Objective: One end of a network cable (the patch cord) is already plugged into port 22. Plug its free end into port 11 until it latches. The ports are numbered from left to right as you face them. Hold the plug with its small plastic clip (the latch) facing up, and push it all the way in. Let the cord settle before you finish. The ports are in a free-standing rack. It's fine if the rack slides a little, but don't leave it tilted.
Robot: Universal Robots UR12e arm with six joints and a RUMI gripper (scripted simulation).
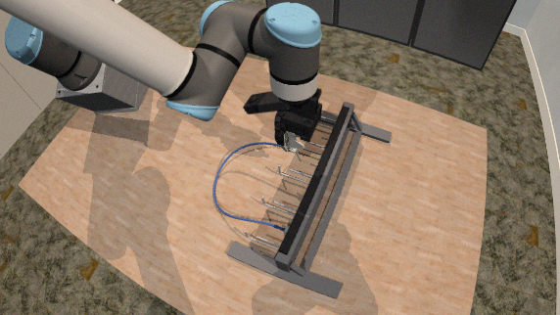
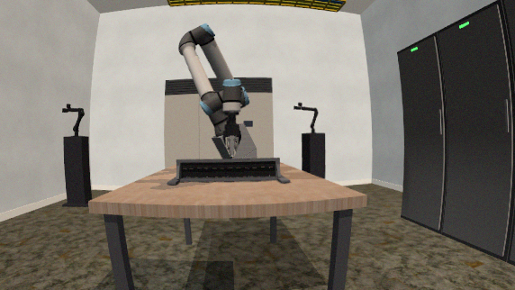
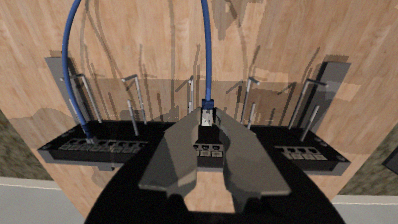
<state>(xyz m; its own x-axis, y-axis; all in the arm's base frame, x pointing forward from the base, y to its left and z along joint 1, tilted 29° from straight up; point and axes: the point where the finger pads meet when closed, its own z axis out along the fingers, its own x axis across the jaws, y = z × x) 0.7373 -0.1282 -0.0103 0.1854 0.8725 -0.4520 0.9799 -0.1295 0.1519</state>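
Cord is thin, light and floppy, so it'll sag and tug sideways w/o resisting much; the plug is the only stiff bit, small hard plastic w/ a fragile latch, prob slippery. Best hold is on the plug body's flat sides, close behind the nose, leaving the clip side free; gripping the cord itself would let the plug droop. That's roughly how it sits now: gripper nearly closed, fingers pinching the plug between their tips, cord running straight away from it in the wrist view. Can't tell latch orientation at this res. Plug hangs just in front of the rack, above the port row's middle section, not yet inserted by the look of it. Other end is in a port near the rack's far end, cord looping wide over the table between. Rack looks upright, feet flat. Push should be straight, gentle, or the light rack will slide/tip.
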